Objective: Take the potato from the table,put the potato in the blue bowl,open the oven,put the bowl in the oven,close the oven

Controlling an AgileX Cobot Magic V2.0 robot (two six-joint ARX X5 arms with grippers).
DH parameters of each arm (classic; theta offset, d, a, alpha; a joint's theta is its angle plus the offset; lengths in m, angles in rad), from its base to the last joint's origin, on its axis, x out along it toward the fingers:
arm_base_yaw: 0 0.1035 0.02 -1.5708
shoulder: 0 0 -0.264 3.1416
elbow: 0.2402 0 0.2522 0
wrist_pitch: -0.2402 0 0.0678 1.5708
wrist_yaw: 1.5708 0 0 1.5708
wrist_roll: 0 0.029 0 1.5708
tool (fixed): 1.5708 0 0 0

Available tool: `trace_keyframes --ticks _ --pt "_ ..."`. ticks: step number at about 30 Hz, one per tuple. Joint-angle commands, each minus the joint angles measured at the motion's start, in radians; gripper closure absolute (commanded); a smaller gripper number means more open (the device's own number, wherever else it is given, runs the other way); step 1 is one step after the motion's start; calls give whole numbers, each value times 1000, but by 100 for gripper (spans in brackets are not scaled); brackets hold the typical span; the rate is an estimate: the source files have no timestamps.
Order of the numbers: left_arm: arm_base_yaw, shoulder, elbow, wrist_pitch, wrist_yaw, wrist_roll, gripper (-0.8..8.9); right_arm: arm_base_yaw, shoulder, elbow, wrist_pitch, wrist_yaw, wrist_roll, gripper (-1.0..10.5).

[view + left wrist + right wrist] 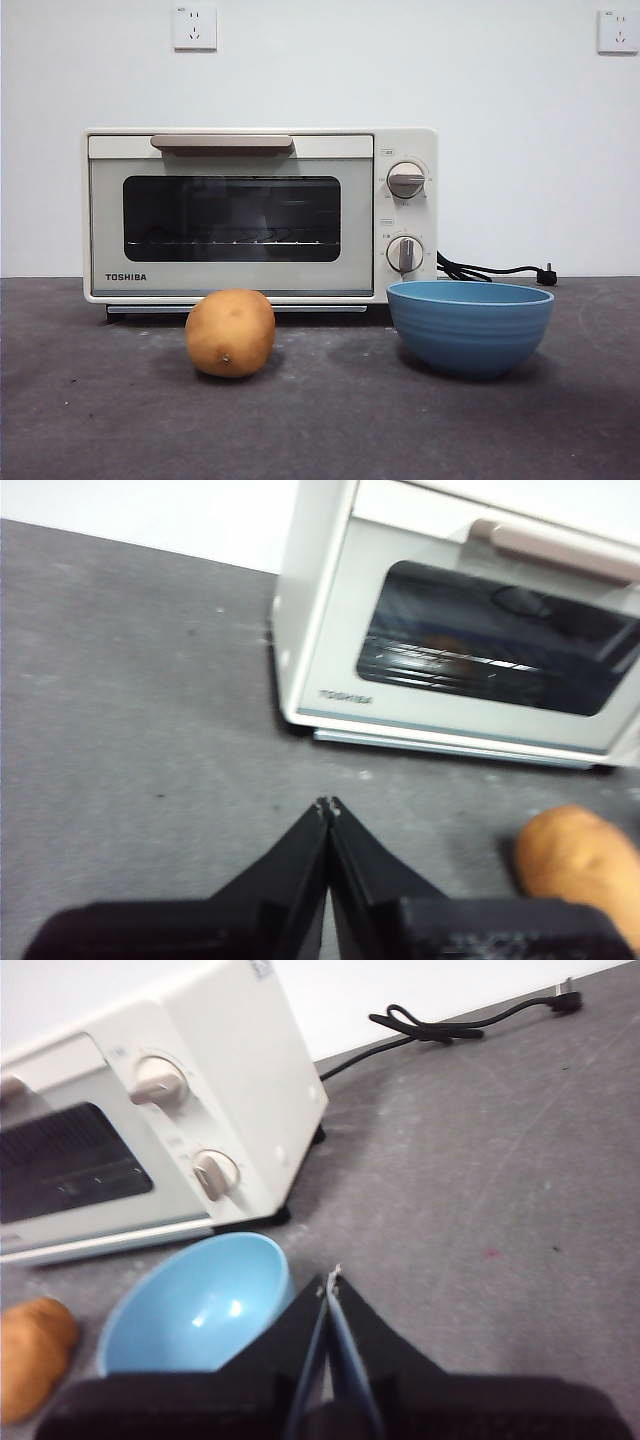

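- Spanning the lower half of the front view: the table, dark grey, with pale scuffs.
- The oven sits centre-left in the front view, against the white wall. Door shut, dark window, wire rack visible inside. Beige bar handle along the top of the door. TOSHIBA lettering at lower left of the door. Two knobs stacked on its right panel.
- The blue bowl stands upright on the table at lower right of the front view, in front of the oven's right end. Nothing visible inside it in the right wrist view.
- The potato rests on the table at lower centre-left of the front view, just in front of the oven door, well apart from the bowl. Small dark spot near its bottom.
- Black cord trails on the table at mid-right, behind the bowl.
- Two wall sockets at the top of the front view.
- Left gripper: jaws pressed together, tips meeting, holding nothing, above bare table near the potato.
- Right gripper: jaws closed tip to tip, holding nothing, beside the bowl's rim.
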Motion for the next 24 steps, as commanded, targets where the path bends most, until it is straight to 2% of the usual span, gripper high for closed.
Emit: trace_keyframes --ticks 1,7,11,19,24 --pt "1 8 49 -4 26 -55 821 2 15 44 13 -3 67 959" --pt "2 85 179 -106 100 -64 821 2 110 165 0 -84 88 959" --pt "2 169 278 -155 161 -55 821 3 214 277 -76 -130 76 959" --pt "1 349 515 -333 293 54 821 3 460 561 -331 -314 -76 959" --pt "1 422 627 -422 392 111 821 4 605 757 -553 -351 -212 959"
